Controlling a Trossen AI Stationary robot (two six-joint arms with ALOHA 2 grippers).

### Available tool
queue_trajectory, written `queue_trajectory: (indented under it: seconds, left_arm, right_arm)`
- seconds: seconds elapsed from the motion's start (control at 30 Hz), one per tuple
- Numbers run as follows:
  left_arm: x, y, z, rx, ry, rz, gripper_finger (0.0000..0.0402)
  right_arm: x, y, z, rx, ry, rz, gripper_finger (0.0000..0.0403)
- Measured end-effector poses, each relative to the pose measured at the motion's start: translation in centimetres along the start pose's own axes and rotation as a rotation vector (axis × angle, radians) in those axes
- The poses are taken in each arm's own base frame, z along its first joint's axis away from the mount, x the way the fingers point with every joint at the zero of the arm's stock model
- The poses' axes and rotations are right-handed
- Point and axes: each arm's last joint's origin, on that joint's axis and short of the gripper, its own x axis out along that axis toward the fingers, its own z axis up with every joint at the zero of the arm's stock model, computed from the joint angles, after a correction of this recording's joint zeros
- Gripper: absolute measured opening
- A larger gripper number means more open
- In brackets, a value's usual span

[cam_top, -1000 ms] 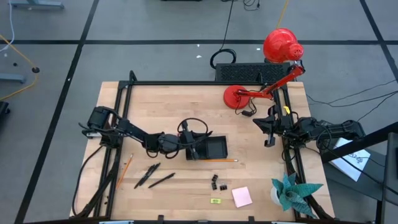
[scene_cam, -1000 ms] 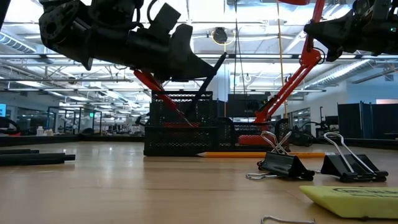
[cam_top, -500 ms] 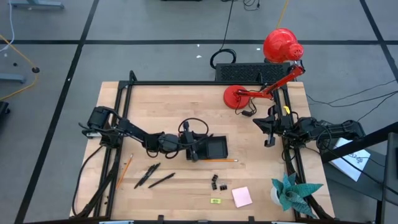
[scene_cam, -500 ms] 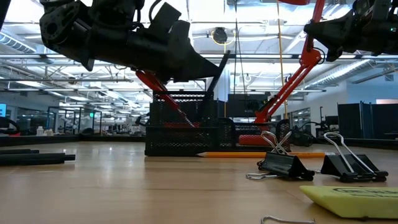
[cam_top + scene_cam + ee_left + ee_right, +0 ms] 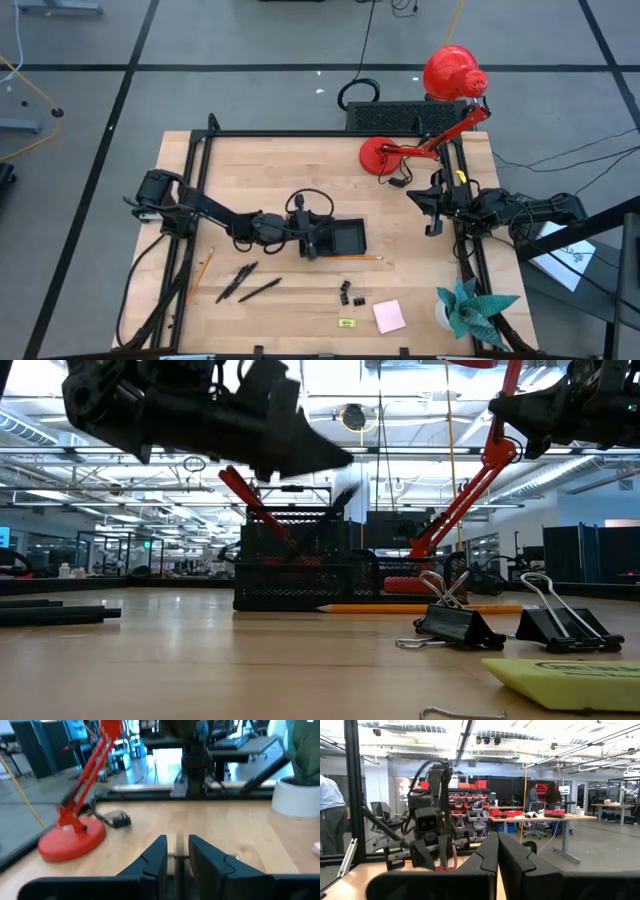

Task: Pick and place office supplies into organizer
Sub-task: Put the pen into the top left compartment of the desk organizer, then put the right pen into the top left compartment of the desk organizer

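Directly beneath the left gripper (image 5: 318, 240) sits the black organizer (image 5: 340, 238), red scissors (image 5: 262, 518) leaning inside it. Its fingers stand slightly apart, seemingly pinching nothing. An orange pencil (image 5: 352, 258) lies just beside, lengthwise along the organizer. Far off, the right gripper (image 5: 432, 210) waits, pressed together.

You have two dark, matte black jointed arms. The left arm (image 5: 215, 215) carries a black cable looped above its wrist, next to the black plastic organizer tray (image 5: 343, 237). Its claw (image 5: 177, 856) has two angular black fingers with stepped inner edges. The right arm (image 5: 510, 210) shows a small yellow marking near its claw (image 5: 433, 205).
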Motion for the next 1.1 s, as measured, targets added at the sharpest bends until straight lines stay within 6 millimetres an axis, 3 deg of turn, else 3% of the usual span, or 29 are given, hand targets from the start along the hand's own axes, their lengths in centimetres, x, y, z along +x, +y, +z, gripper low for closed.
queue_trajectory:
  seconds: [0.27,0.37,0.47,0.6,0.77,0.87,1.1]
  left_arm:
    - [-1.3,0.4,2.5,0.052,0.005,0.016,0.0112]
    - [-2.6,0.0,4.7,0.097,-0.047,-0.005,0.0109]
    - [-5.2,-0.7,7.4,0.123,-0.031,0.017,0.0098]
    - [-9.3,-2.2,10.4,0.211,0.167,0.118,0.0075]
    - [-13.6,-4.6,12.9,0.102,0.321,0.103,0.0016]
    - [-14.4,-6.0,12.5,-0.033,0.425,-0.015,0.0009]
    - [-13.7,-9.4,6.7,-0.122,0.73,-0.075,0.0053]
  right_arm:
    - [0.0,0.0,0.0,-0.002,0.0,0.002,0.0004]
    - [0.0,0.0,0.0,-0.006,0.0,0.002,0.0004]
    - [0.0,0.0,0.0,-0.005,0.0,0.001,0.0004]
    - [0.0,0.0,0.0,-0.006,0.001,0.0,0.0004]
    - [0.0,0.0,0.0,-0.005,0.001,0.0,0.0004]
    - [0.0,0.0,0.0,-0.005,0.001,0.0,0.0004]
    - [0.0,0.0,0.0,0.004,-0.004,-0.001,0.0004]
